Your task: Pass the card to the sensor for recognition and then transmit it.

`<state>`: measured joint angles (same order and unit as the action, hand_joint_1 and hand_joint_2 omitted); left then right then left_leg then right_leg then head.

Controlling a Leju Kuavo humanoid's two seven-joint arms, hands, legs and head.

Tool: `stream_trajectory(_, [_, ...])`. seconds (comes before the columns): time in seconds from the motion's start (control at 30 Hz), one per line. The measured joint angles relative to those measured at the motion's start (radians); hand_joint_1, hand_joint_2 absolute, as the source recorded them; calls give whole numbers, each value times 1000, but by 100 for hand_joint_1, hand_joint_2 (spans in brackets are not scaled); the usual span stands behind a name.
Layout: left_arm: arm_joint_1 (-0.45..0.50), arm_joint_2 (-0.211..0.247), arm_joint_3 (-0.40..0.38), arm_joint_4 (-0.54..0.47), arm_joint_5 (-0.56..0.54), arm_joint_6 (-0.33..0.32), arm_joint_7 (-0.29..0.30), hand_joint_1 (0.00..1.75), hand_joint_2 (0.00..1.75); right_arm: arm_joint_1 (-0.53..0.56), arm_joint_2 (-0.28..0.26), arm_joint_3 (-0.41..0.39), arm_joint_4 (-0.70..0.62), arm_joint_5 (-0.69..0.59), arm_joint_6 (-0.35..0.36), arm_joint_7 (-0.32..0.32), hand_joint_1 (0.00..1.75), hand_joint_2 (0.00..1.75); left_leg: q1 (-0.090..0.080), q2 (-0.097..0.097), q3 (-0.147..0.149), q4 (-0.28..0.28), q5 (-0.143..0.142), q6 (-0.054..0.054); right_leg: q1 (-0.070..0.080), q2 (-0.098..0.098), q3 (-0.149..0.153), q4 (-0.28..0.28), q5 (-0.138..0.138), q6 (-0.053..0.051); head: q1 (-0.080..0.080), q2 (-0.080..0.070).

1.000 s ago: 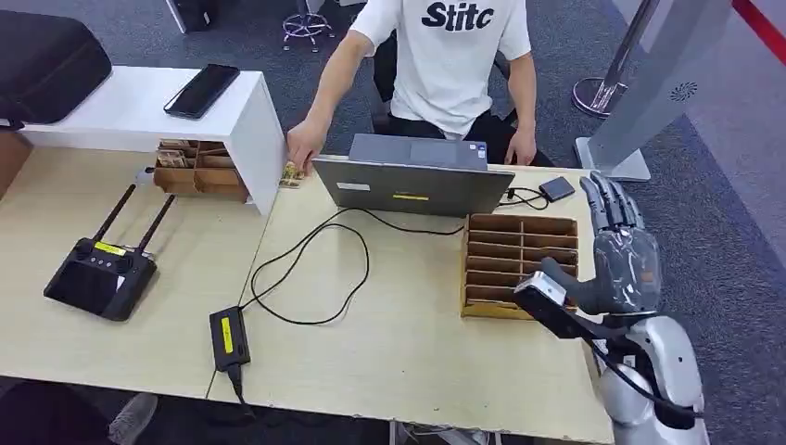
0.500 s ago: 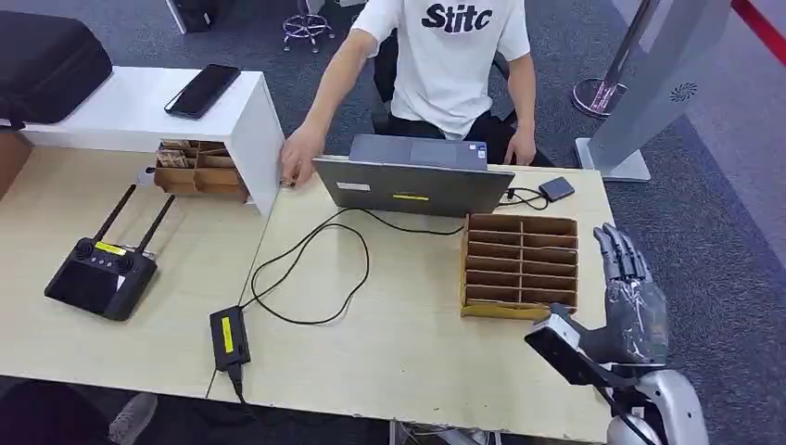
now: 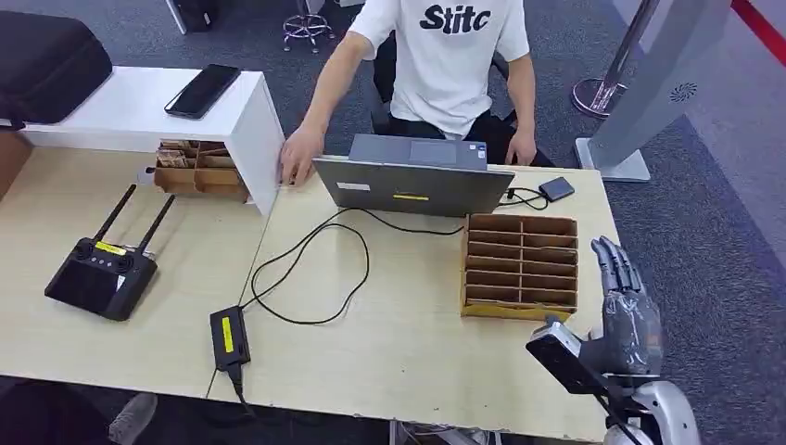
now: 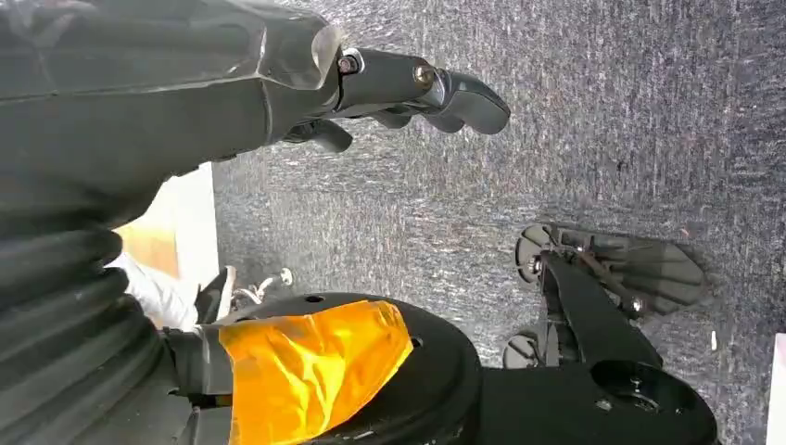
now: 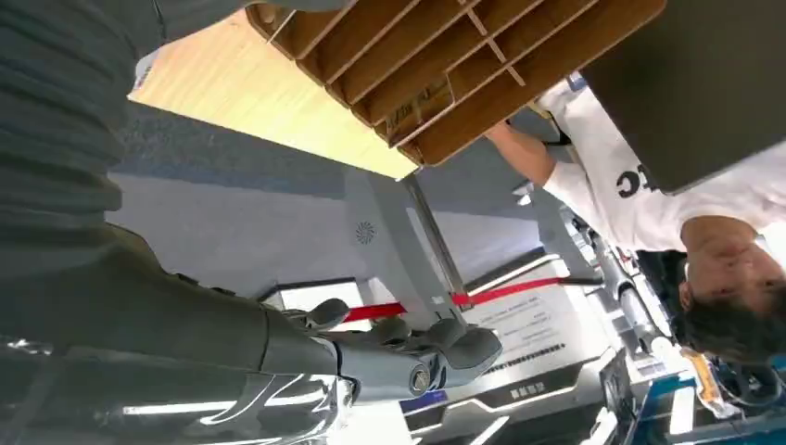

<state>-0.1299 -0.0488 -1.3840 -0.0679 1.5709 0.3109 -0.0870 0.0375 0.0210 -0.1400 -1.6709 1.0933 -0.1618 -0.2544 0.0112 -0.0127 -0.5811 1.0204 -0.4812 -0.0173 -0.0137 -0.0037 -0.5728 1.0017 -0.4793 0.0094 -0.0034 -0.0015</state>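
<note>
My right hand hangs just off the table's right edge, beside the wooden slotted rack. Its fingers are spread and point upward, and it holds nothing. The right wrist view shows the same bare hand below the rack, with a card lying in one slot. A small black sensor box sits on the table to the right of the laptop. My left hand hangs over grey carpet with nothing in it. A person's hand rests by the white shelf's end.
An open laptop stands mid-table with a cable running to a black power brick. At the left lies a black remote controller. A white shelf carries a phone, with a wooden box of cards under it. A person sits behind the laptop.
My right hand has dropped a little and come slightly nearer, still beside the rack. The person's hand moved slightly over the card by the shelf.
</note>
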Motion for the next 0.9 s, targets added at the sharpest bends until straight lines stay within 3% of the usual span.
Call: stream_trajectory(0.9, [-1, 3, -4, 0, 0, -8, 11, 0, 175, -44, 30, -13, 188, 68, -1, 24, 0, 175, 0, 0, 0, 0, 0, 0, 0, 0, 0, 0, 0, 0, 0, 0])
